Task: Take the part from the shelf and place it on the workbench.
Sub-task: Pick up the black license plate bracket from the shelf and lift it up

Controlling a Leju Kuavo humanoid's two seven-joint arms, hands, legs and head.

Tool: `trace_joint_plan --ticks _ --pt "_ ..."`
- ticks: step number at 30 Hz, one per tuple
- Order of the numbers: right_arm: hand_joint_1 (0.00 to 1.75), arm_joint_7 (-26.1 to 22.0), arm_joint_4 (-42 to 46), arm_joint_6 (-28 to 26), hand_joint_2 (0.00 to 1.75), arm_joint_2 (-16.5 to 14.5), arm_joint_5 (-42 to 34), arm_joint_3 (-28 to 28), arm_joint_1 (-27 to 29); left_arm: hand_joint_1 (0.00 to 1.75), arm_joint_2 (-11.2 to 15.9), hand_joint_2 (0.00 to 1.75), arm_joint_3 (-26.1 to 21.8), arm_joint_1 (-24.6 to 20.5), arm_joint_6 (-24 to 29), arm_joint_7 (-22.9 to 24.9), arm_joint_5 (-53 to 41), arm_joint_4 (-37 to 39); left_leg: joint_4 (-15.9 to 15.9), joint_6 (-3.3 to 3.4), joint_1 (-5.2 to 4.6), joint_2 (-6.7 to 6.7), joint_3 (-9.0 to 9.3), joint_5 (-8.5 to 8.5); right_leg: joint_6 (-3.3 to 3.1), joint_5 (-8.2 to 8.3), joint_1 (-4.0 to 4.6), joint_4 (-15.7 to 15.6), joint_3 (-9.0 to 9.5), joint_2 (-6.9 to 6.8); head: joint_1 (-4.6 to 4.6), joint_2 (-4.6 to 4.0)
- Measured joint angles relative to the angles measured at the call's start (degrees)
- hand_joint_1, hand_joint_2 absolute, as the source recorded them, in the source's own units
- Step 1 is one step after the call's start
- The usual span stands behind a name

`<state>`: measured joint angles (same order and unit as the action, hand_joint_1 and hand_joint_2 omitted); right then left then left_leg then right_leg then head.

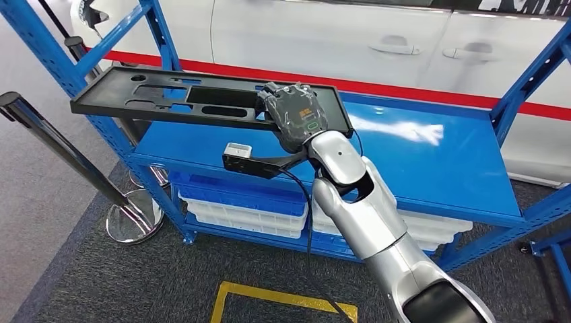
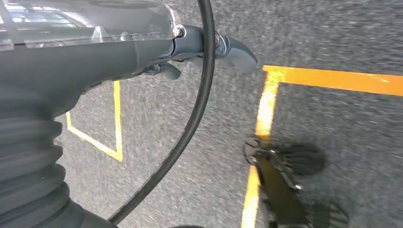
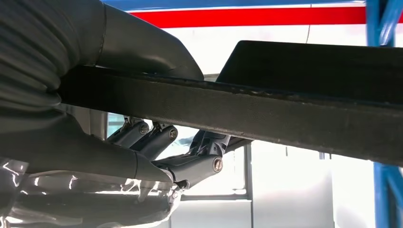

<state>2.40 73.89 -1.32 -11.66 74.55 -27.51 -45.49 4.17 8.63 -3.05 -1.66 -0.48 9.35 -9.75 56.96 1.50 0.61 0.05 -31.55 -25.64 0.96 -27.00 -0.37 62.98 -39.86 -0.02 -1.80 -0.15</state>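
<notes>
gripping the black part (image 1: 202, 99) by its near edge, the right hand (image 1: 293, 116) has thumb and fingers (image 3: 157, 140) clamped on either side. the part juts out leftward from the hand, above the blue shelf (image 1: 431, 161). the left hand (image 2: 142, 52) hangs over grey floor (image 2: 332, 38), fingers loosely curled, holding nothing.

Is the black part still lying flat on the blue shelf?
No: the right hand holds the black part lifted above the blue shelf.

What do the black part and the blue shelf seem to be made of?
Part: probably moulded plastic; matt black, with shaped cut-outs and a finely textured edge in the right wrist view. Shelf: likely painted steel; glossy blue, with a bright reflection.
</notes>
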Motion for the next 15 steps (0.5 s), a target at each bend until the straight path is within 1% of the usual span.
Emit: trace_joint_plan --ticks 1,2,3,4,5,6,7,8,9,10,11,12,13,14,15 --pt "1.75 0.0 -0.7 0.0 1.75 -0.4 0.0 -0.2 -0.5 0.0 0.0 1.75 0.0 0.0 0.1 -0.2 -0.1 0.0 0.0 0.2 -0.03 0.03 -0.73 0.55 0.15 -2.76 -0.05 3.4 -1.22 0.01 0.0 0.0" --pt "1.75 0.0 -1.4 0.0 1.75 -0.7 0.0 -0.3 -0.9 0.0 0.0 1.75 0.0 0.0 0.3 -0.4 -0.3 0.0 0.1 0.29 -0.03 0.05 -1.51 1.09 0.25 -4.99 -0.09 7.2 -2.33 0.01 0.0 0.0" --pt "1.75 0.0 -1.9 0.0 1.75 -0.9 0.0 -0.5 -1.1 0.0 0.0 1.75 0.0 0.0 0.4 -0.6 -0.4 0.0 0.2 0.28 -0.04 0.06 -2.29 1.62 0.33 -6.08 -0.11 10.3 -2.91 0.02 0.01 0.0" --pt "1.75 0.0 -2.3 0.0 1.75 -1.1 0.1 -0.6 -1.2 0.0 0.0 1.75 0.0 0.0 0.5 -0.7 -0.6 0.0 0.3 0.25 -0.04 0.05 -3.07 2.14 0.36 -5.93 -0.12 11.9 -2.69 0.02 0.01 0.0" --pt "1.75 0.0 -2.6 0.0 1.75 -1.2 0.1 -0.7 -1.3 0.0 0.0 1.75 0.0 0.0 0.6 -0.8 -0.6 0.0 0.5 0.17 -0.04 0.04 -3.84 2.62 0.31 -4.72 -0.12 11.4 -1.43 0.01 0.01 0.0" --pt "1.75 0.0 -2.9 0.0 1.75 -1.4 0.1 -0.7 -1.4 0.0 0.0 1.75 0.0 0.0 0.6 -0.9 -0.6 0.0 0.7 0.03 -0.04 0.02 -4.58 3.03 0.15 -3.15 -0.09 8.9 0.9 0.01 0.01 0.0" --pt "1.75 0.0 -3.2 0.0 1.75 -1.6 0.1 -0.8 -1.6 0.0 0.0 1.75 0.0 0.1 0.7 -0.9 -0.6 0.0 1.0 -0.16 -0.06 0.01 -5.23 3.37 -0.12 -2.2 0.0 5.0 3.92 0.01 0.0 0.0" --pt "1.75 0.0 -3.3 0.0 1.75 -1.8 0.1 -0.9 -1.8 0.0 0.0 1.75 0.0 0.0 0.7 -0.9 -0.6 0.0 1.4 -0.4 -0.12 0.01 -5.8 3.68 -0.45 -2.02 0.15 0.9 6.81 0.01 -0.01 0.0" --pt "1.75 0.0 -3.4 -0.1 1.75 -2.1 0.1 -0.9 -2.0 0.0 0.0 1.75 0.0 0.1 0.6 -0.9 -0.7 0.0 1.6 -0.69 -0.16 0.04 -6.15 4.01 -0.78 -2.25 0.32 -2.2 8.86 0.01 -0.01 0.0" --pt "1.75 -0.1 -3.4 -0.1 1.75 -2.2 -0.1 -0.9 -2.1 0.0 0.0 1.75 0.0 0.1 0.6 -0.9 -0.7 0.0 1.6 -1.0 -0.15 0.08 -6.36 4.36 -1.06 -2.68 0.49 -4.1 9.91 0.02 -0.02 0.0" --pt "1.75 -0.2 -3.2 -0.1 1.75 -2.0 -0.5 -1.0 -2.0 0.0 0.0 1.75 0.0 0.1 0.7 -0.9 -0.8 0.0 1.6 -1.35 -0.1 0.11 -6.46 4.81 -1.39 -2.67 0.61 -4.8 10.04 0.03 -0.01 0.0" --pt "1.75 -0.5 -2.6 0.1 1.75 -1.5 -1.3 -0.9 -1.7 0.0 -0.1 1.75 0.0 0.2 0.9 -0.9 -0.9 0.0 1.4 -1.7 -0.03 0.08 -6.56 5.16 -1.78 -2.14 0.52 -5.0 9.83 -0.04 0.0 0.0" --pt "1.75 -1.0 -1.8 0.3 1.75 -0.5 -2.4 -0.9 -1.2 0.0 -0.2 1.75 0.0 0.3 1.1 -0.9 -1.0 0.0 1.5 -1.99 0.05 0.04 -6.76 4.91 -2.21 -1.56 0.4 -5.3 9.59 -0.18 -0.01 0.0" --pt "1.75 -1.6 -0.4 0.6 1.75 1.1 -3.9 -0.8 -0.5 0.0 -0.3 1.75 0.0 0.4 1.4 -1.0 -1.1 0.0 2.4 -2.2 0.09 -0.02 -7.18 3.61 -2.69 -0.85 0.25 -5.6 9.18 -0.37 -0.01 0.0" --pt "1.75 -2.4 1.0 0.8 1.75 2.9 -5.5 -0.6 0.3 0.0 -0.4 1.75 0.0 0.5 1.7 -1.1 -1.2 0.0 4.1 -2.35 0.14 -0.07 -7.75 1.54 -3.01 -0.16 0.08 -5.8 8.7 -0.58 -0.01 0.0"
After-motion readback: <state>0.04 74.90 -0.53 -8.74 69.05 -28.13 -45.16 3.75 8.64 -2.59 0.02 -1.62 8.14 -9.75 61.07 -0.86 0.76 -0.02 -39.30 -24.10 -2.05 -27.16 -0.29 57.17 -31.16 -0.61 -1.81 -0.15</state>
